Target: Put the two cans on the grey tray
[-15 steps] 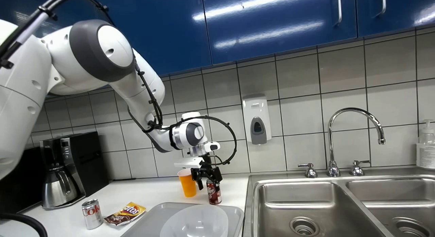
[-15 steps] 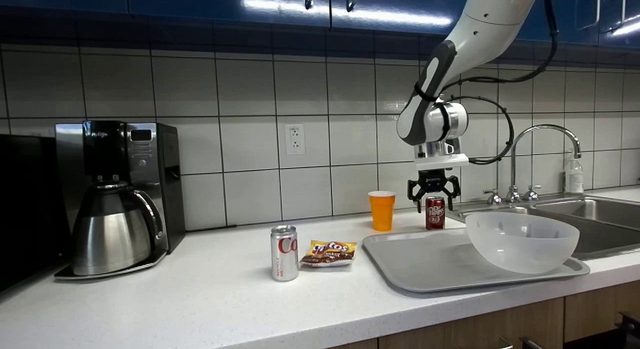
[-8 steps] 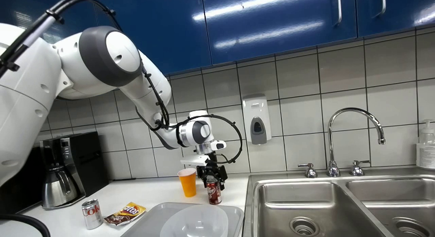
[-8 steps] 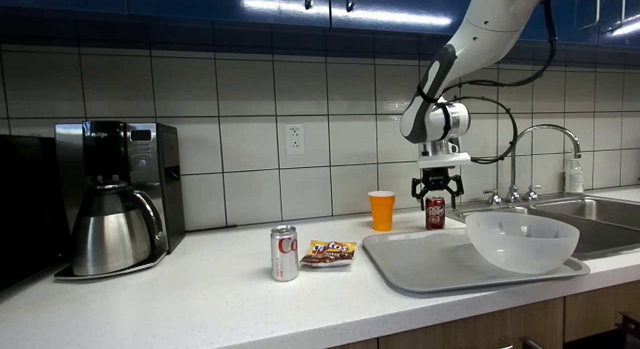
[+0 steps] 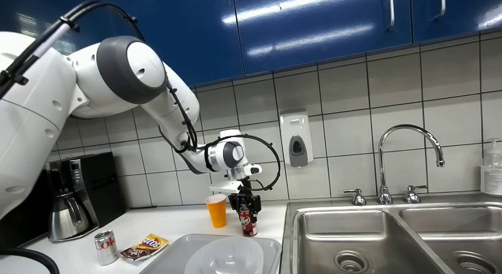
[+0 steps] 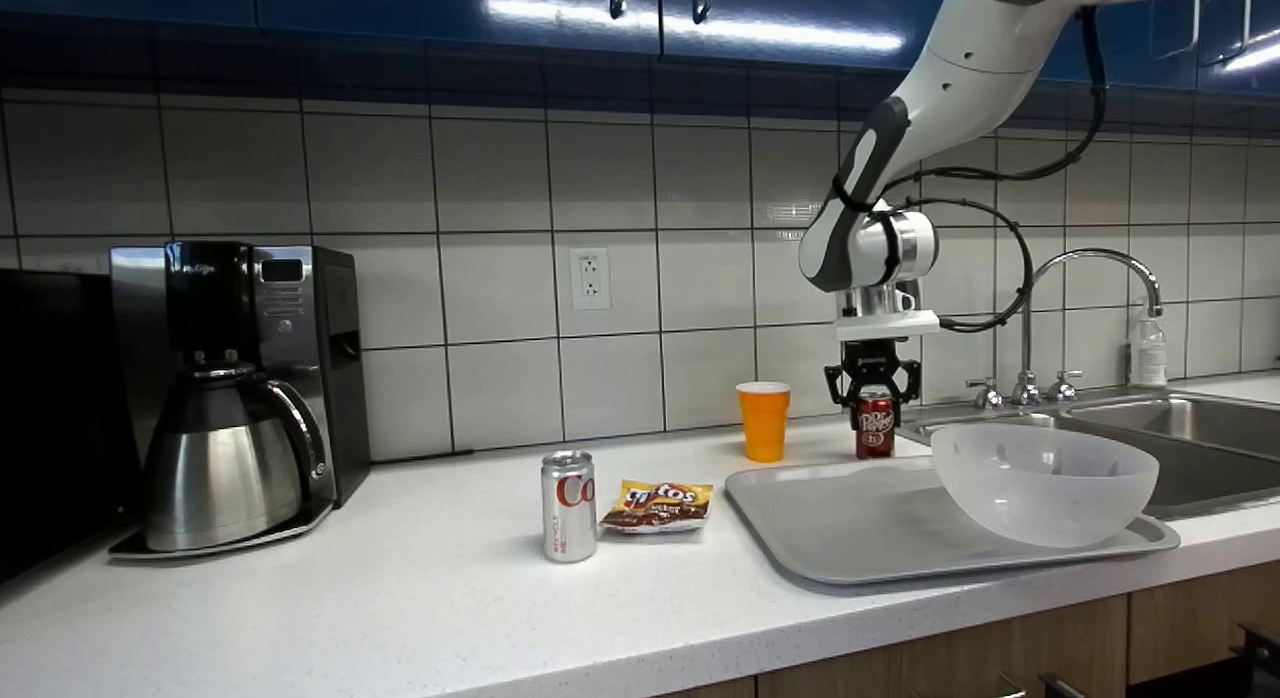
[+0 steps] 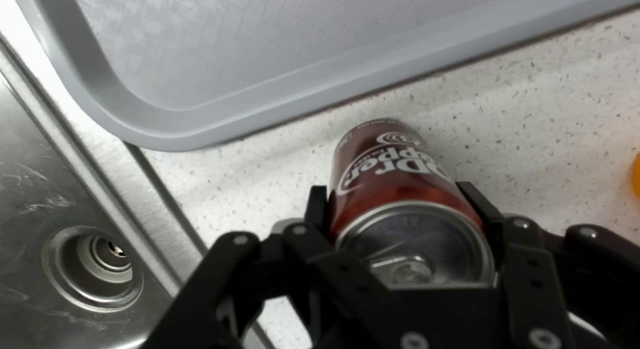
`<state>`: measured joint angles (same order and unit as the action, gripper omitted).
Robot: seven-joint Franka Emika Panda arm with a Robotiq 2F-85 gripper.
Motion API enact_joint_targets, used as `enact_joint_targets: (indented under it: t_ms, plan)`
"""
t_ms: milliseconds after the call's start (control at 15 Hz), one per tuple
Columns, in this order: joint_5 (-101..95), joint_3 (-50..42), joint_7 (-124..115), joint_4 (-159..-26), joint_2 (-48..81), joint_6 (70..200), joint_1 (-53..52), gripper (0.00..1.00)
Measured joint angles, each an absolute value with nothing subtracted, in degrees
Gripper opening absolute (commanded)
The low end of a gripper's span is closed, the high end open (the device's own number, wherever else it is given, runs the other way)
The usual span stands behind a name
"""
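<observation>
A dark red Dr Pepper can (image 7: 395,161) stands on the counter just behind the grey tray (image 6: 830,528), near the sink. My gripper (image 6: 876,415) points down over it. In the wrist view the black finger pads (image 7: 317,209) press on opposite sides of the can's upper part, so the gripper is shut on it. The can's base rests on or very near the counter. The other can, a silver Coke can (image 6: 568,508), stands upright further off, beside the snack bag. Both cans show in both exterior views. Neither is on the tray.
A translucent whitish bowl (image 6: 1045,483) occupies one end of the tray. Close to the gripper is an orange cup (image 6: 765,425). A snack bag (image 6: 658,508) lies between the silver can and tray. The steel sink (image 5: 341,242) borders the tray; a coffee maker (image 5: 78,199) stands opposite.
My gripper has moved slightly across to the Dr Pepper can, then closed from open onto it. The can has shifted a little sideways. Tray, bowl and silver can stay put.
</observation>
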<state>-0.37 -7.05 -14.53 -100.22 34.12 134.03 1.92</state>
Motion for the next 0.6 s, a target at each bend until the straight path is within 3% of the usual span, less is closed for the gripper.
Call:
enact_joint_targets:
  t_ms: [600]
  plan:
    - [-0.36, -6.82, -12.82, -100.32, 33.08, 134.39, 1.92, 0.39]
